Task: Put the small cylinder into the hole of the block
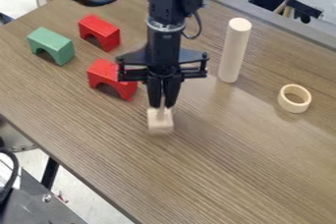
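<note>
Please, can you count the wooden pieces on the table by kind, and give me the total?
Red arches: 2
Green arch: 1
Tall cylinder: 1
Ring: 1
Small cylinder: 1
Pale block: 1
Total: 7

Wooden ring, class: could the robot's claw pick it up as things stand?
Probably not: the claw seems closed on the small cylinder, at the block. Were it free, nothing appears to stand between it and the ring.
</note>
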Motion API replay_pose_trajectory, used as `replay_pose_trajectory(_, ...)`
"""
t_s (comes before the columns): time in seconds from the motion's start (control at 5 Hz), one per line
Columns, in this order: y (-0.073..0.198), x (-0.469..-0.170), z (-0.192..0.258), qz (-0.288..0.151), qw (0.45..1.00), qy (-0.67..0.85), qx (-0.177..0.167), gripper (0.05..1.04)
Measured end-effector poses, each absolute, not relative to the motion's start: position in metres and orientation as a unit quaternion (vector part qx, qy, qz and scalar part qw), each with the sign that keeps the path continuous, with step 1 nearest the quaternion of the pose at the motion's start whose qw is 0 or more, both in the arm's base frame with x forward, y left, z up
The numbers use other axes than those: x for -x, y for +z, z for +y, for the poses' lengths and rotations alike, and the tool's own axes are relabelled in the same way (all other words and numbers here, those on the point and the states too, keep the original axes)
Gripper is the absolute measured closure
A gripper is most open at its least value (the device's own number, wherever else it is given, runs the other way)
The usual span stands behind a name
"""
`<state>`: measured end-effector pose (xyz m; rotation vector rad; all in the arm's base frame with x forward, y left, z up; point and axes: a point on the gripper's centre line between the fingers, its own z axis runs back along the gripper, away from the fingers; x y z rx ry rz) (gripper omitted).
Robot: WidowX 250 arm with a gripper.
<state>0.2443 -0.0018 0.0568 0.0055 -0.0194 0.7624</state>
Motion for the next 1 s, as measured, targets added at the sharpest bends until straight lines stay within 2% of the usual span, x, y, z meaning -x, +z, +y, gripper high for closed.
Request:
replay_pose_trajectory(0.2, 0.057, -0.245, -0.006, -0.013, 0.930, 0.366, -0.004, 0.971)
replay_pose_trajectory(0.4, 0.051, -0.242, -0.013, -0.008, 0.935, 0.354, 0.016, 0.937)
replay_pose_trajectory(0.6, 0.054, -0.237, -0.010, 0.009, 0.931, 0.364, 0.032, 0.741)
replay_pose_trajectory(0.8, 0.071, -0.234, -0.006, 0.001, 0.930, 0.365, 0.034, 0.421)
replay_pose_trajectory(1.0, 0.102, -0.233, -0.005, -0.023, 0.930, 0.367, 0.030, 0.135)
